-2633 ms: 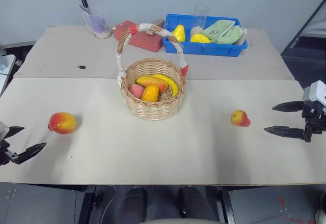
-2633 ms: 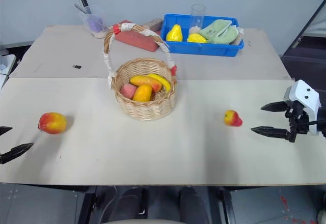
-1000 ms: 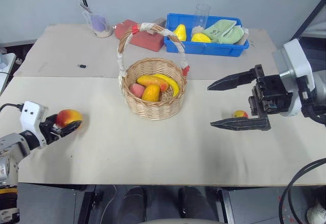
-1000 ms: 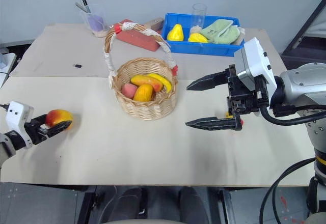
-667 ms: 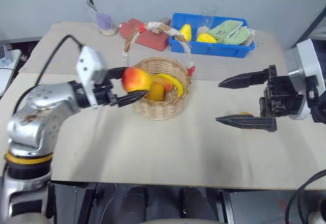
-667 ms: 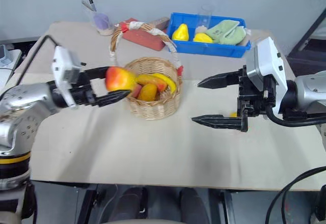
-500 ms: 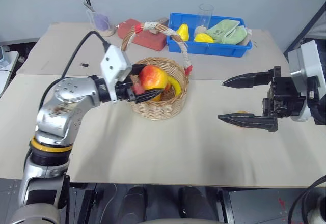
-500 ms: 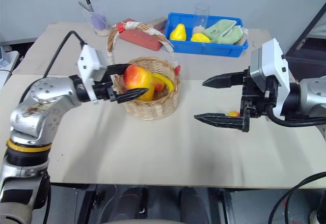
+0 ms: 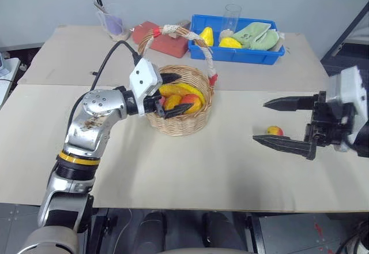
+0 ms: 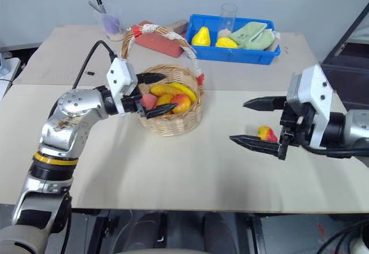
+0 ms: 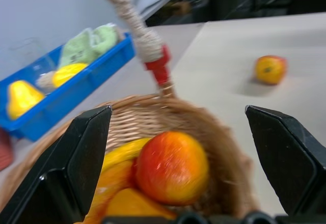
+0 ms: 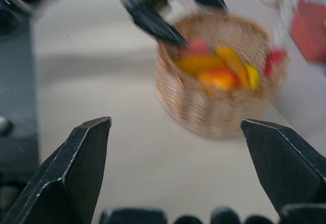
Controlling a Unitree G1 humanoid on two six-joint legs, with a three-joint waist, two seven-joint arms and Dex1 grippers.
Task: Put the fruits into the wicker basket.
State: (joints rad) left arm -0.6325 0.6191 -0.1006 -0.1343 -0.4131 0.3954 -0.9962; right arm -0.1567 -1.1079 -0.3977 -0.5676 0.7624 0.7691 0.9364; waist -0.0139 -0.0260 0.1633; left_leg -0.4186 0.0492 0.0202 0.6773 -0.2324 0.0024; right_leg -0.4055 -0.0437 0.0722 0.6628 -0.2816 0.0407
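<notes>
**One fruit in, the small one waiting on the right**

The larger red-and-yellow fruit lies inside the wicker basket, on top of the yellow and orange pieces already there, on the right side of the bowl. The left hand hangs over the basket's left rim with its fingers apart and nothing between them.

The smaller red-and-yellow fruit sits on the bare surface, right of the basket and well apart from it. The right hand is raised above it with its fingers spread wide, one on the far side and one on the near side; the fruit lies below the fingers, and neither finger touches it.

The fruit looks like a light, hard-skinned toy: smooth, rounded and likely to roll or squirt out if pinched off-centre. The safest hold is probably across its widest part, fingers level with the middle of the fruit and low to the surface, closing gently. The basket appears light too, and its tall arched handle crosses the opening, so the drop is best made to one side of the arch.
</notes>
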